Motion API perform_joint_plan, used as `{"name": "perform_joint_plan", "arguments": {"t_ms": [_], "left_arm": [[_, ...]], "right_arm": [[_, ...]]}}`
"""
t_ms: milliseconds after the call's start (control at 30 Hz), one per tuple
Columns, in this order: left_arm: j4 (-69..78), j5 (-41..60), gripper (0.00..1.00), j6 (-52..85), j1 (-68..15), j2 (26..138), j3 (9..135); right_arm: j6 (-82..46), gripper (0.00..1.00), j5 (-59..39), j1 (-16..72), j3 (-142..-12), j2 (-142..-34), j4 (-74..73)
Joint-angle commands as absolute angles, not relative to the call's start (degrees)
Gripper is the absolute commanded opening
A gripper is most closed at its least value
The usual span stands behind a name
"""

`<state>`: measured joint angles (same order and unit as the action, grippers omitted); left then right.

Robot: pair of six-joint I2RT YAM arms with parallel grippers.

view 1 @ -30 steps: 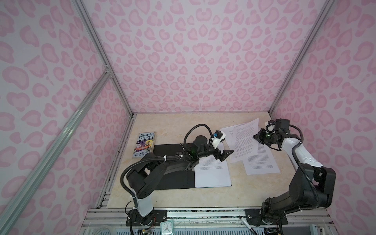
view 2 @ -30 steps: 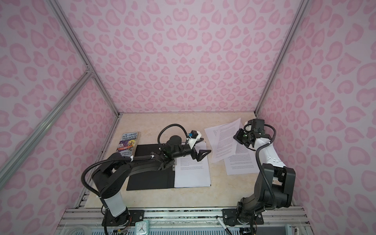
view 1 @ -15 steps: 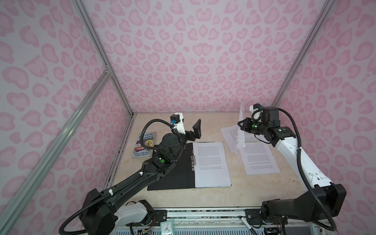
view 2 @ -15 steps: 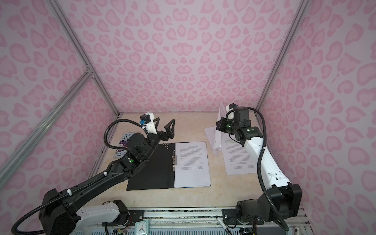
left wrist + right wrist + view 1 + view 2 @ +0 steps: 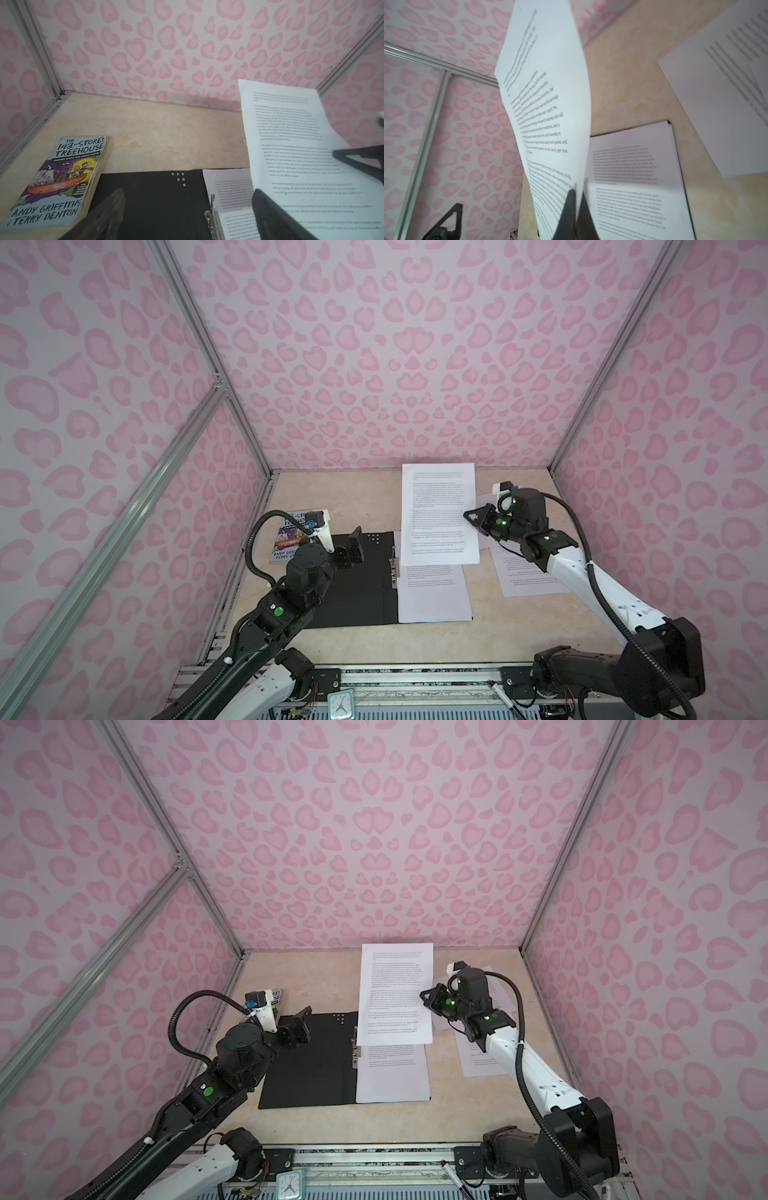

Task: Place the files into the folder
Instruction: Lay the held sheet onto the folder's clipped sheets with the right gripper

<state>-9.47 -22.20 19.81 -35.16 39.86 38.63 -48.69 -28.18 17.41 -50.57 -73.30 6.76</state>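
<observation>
Fingers of the right gripper pinch a raised sheet, half-screening the folder below; left gripper gapes empty by the book.

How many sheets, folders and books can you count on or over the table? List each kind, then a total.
Folder: 1
Book: 1
Sheets: 4 visible: lifted sheet, sheet in folder, flat loose sheet, angled loose sheet; more may lie hidden beneath.
Total: 6
</observation>
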Motion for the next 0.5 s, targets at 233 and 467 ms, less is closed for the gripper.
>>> {"name": "perform_joint_plan", "arguments": {"t_ms": [233, 467], "left_arm": [[-13.17, -17.89, 0.97, 18.34, -35.07, 40.68, 37.47], [-13.15, -15.93, 0.97, 18.17, -35.05, 40.61, 37.17]], "right_arm": [[-40.74, 0.00, -24.07, 23.51, -38.80, -81.63, -3.19], [-34.86, 0.00, -25.17, 22.50, -39.14, -84.30, 0.88]]}}
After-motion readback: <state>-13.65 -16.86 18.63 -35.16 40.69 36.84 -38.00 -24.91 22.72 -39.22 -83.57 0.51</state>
